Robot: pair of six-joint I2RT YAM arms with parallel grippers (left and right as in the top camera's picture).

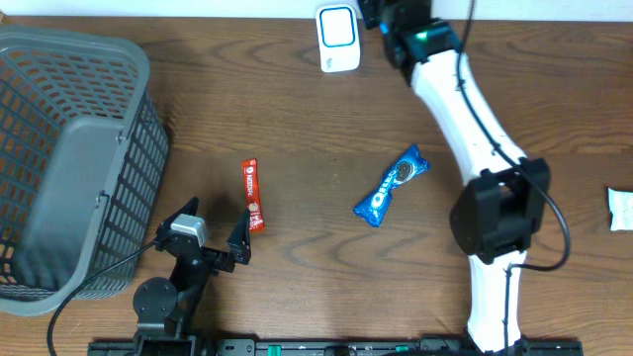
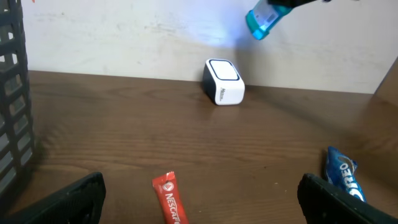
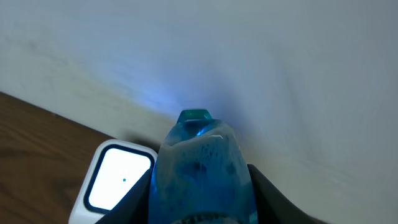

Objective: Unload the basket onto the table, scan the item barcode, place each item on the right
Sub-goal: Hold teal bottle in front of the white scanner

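Right gripper (image 3: 199, 208) clamps partly closed on the blue item (image 3: 198, 158), its long axis pointing teal tip-first at the wall (image 3: 280, 62) (white scanner (image 3: 115, 180) just beside); Oreo pack (image 1: 392, 186) lies well apart.

Bare table between stick (image 1: 252, 196) and Oreo (image 1: 392, 185); I read an open lane from there up to the scanner (image 1: 337, 38). Basket (image 1: 69, 168) walls off the left. Right arm (image 1: 465, 99) slants across the right half, its bottle (image 2: 264, 15) in the air just right of the scanner. Stick lies just ahead of my left gripper (image 1: 216, 216).
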